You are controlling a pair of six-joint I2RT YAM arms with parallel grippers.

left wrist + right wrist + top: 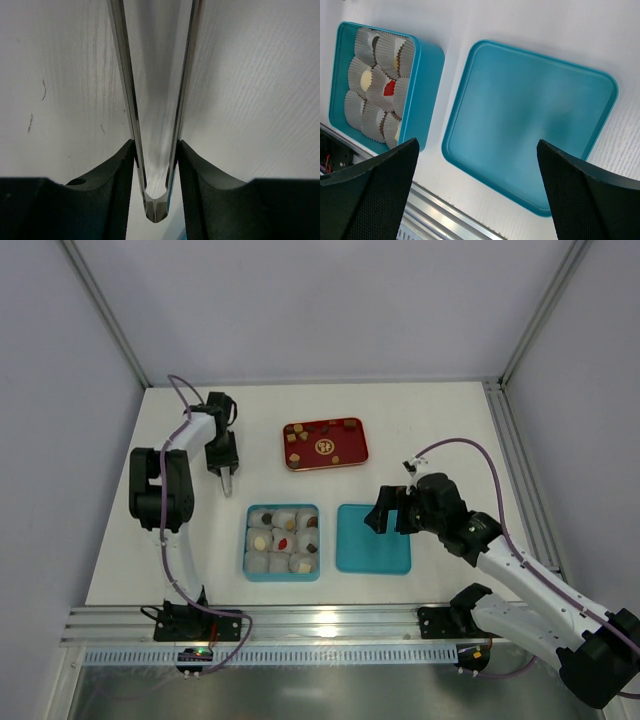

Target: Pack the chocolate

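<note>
Several tiny chocolate pieces [325, 443] lie on the red tray [360, 455] at the back. More pieces sit in white paper cups in the teal box [247, 540]; the right wrist view shows a red one [389, 88] and a cream one [366, 78]. My left gripper [227, 475] is partly open around metal tweezers [228, 485], left of the tray and behind the box. The tweezers' arms [156, 210] run up out of the left wrist view, so their tips are hidden. My right gripper [390, 512] is open and empty above the teal lid [372, 538].
The teal lid [530, 105] lies flat, open side up, just right of the box [425, 75]. An aluminium rail [300, 625] runs along the table's near edge. Frame posts stand at the back corners.
</note>
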